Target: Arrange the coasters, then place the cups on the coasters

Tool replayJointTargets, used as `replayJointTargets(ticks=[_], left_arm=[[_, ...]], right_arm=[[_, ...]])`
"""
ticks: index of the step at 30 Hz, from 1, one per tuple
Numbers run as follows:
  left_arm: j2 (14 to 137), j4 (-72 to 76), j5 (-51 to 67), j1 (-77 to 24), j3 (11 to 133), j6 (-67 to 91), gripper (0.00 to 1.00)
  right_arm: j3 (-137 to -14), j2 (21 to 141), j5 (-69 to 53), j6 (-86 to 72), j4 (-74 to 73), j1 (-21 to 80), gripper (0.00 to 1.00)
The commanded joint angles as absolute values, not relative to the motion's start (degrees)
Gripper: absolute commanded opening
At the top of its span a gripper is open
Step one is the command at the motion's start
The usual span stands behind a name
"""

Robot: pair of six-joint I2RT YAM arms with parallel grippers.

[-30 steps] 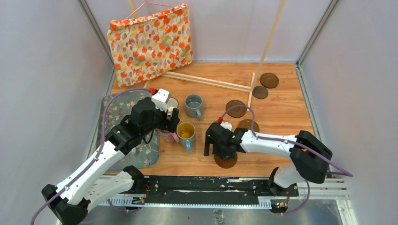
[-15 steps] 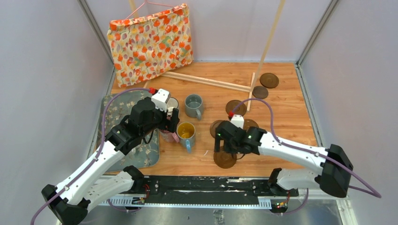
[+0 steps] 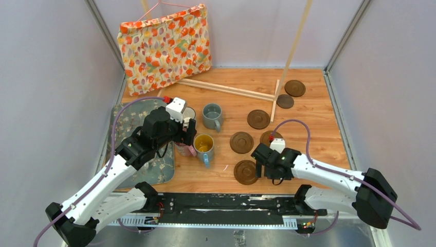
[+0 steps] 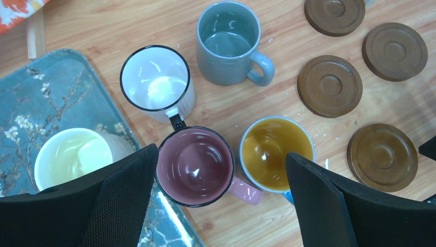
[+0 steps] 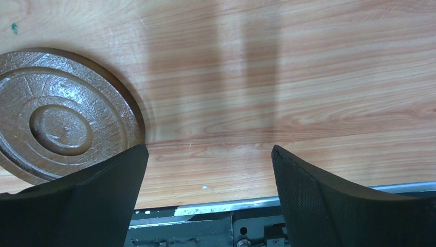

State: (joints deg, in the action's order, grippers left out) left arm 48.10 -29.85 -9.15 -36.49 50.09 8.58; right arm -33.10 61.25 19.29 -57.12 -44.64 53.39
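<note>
Several dark-brown coasters lie on the wooden table: one near the front (image 3: 246, 172), one behind it (image 3: 241, 142), another further back (image 3: 258, 119), and two at the far right (image 3: 295, 88). My right gripper (image 3: 261, 168) is open just right of the front coaster (image 5: 61, 118), empty (image 5: 208, 154). My left gripper (image 4: 221, 157) hangs open above the pink cup (image 4: 194, 167) and the blue cup with yellow inside (image 4: 275, 152). Behind them stand a white dark-rimmed cup (image 4: 154, 80) and a grey-blue cup (image 4: 229, 41). A cream cup (image 4: 72, 157) sits on the tray.
A blue-grey floral tray (image 3: 131, 128) lies at the left. A floral fabric bag (image 3: 164, 46) leans at the back. Wooden sticks (image 3: 226, 88) lie and stand behind the coasters. The black mounting rail (image 3: 221, 203) runs along the near edge.
My right gripper has moved level off the front coaster to the right, leaving that coaster flat on the table. The left arm has not moved.
</note>
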Motion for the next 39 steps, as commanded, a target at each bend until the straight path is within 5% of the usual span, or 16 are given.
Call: replayJointTargets(ticks=[1,14,39], left_arm=[[47.8,-29.7,-8.8,-36.1,50.3,8.7,1.0],[48.1,-29.6,-8.7,-36.1,50.2,8.7,1.0],[48.2,-29.6,-8.2,-36.1,50.3,8.6,1.0]], right_arm=[[-32.6,61.5,22.3,-56.2,-45.4,51.5,0.95],[-32.3,63.3,17.0,-51.3,-40.8,45.7,0.93],[-39.8,77.9,9.1,-56.4,-31.2,53.4,0.93]])
